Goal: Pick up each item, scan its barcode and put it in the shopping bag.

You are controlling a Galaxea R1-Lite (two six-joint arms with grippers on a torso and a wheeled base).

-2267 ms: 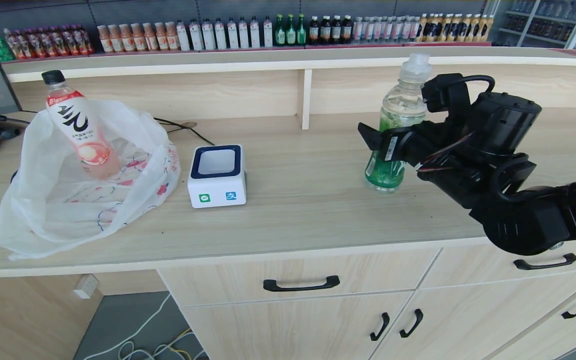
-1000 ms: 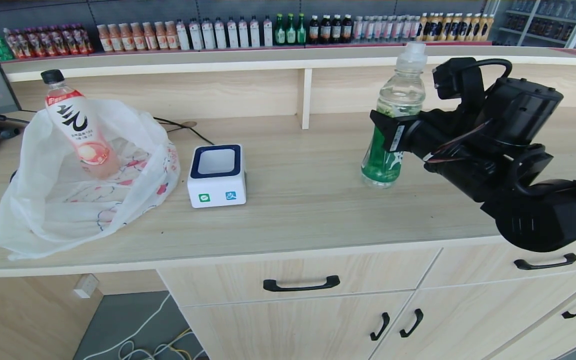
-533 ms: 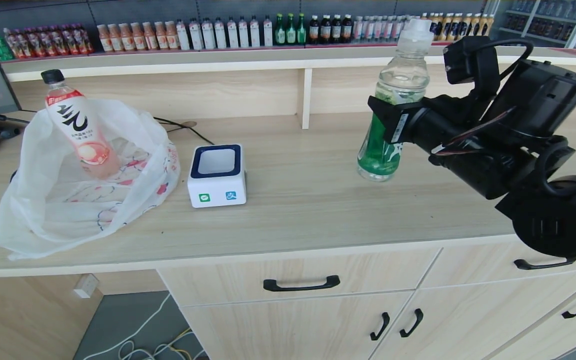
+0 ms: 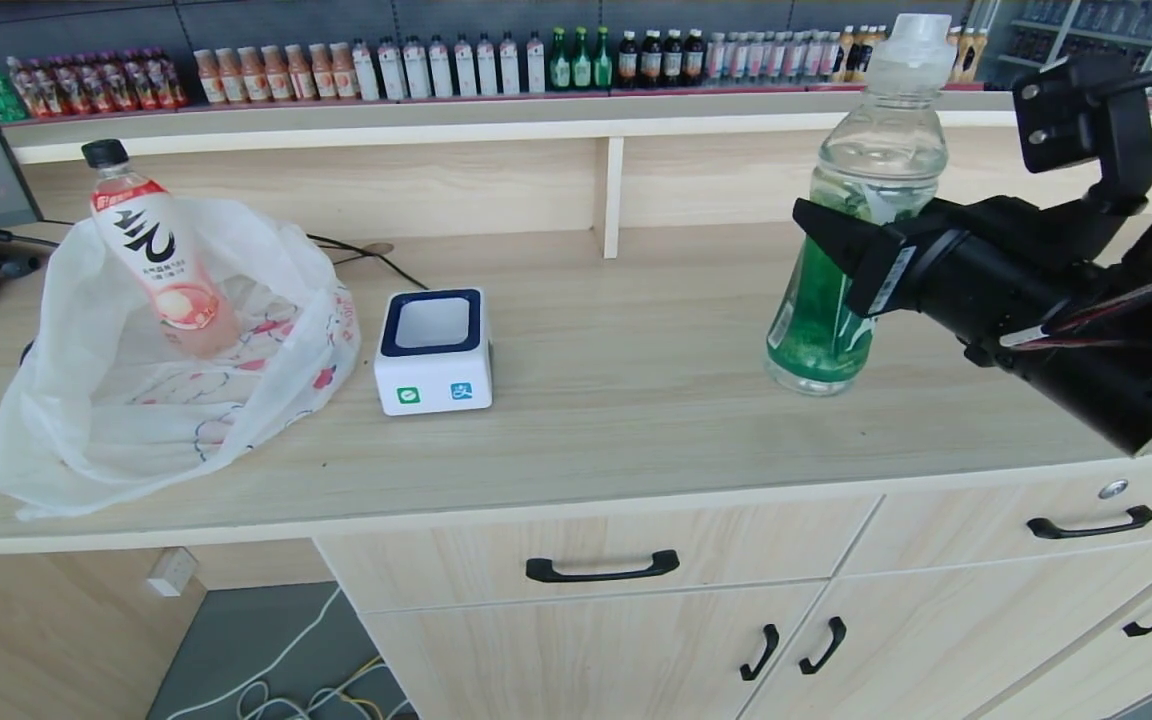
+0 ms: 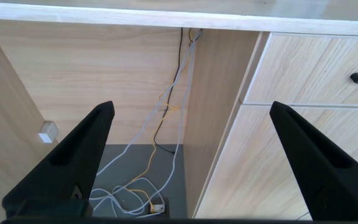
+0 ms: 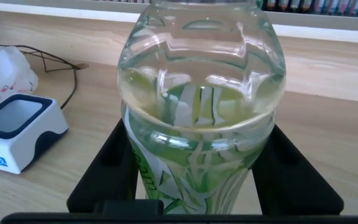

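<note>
Right gripper [image 4: 851,255] has the green bottle [image 4: 826,320] pinched at mid-body. The fingers [image 6: 101,177] sit either side of the label, and the bottle is upright with the cap on. It's at the right end of the desk [image 4: 616,400], base looks just clear of the surface but I can't confirm. Left gripper [image 5: 191,107] is parked below the desk edge facing the open space beside the drawers, its fingers spread wide on nothing.

Risks from here:
- grip is on a smooth, rounded, mostly full bottle, so a fast swing or wrist roll could let it slip or rotate between the fingers
- can't see the barcode, and if it's under a finger or facing away from the scanner [image 4: 433,350] the scan would miss and need a re-grip
- coming in low could knock the scanner, which is small, light and looks loose on the desk
- shopping bag [image 4: 86,400] is limp, its mouth is partly slumped, and the peach bottle [image 4: 161,260] leans inside, so a drop could snag the rim or tip that bottle

Room: open desk between bottle and scanner, nothing in the path. Scanner sits just beside the bag. A cable [image 4: 376,255] runs behind the scanner and the divider [image 4: 611,195] stands at the back, so keep travel toward the front half, but not past the front edge
</note>
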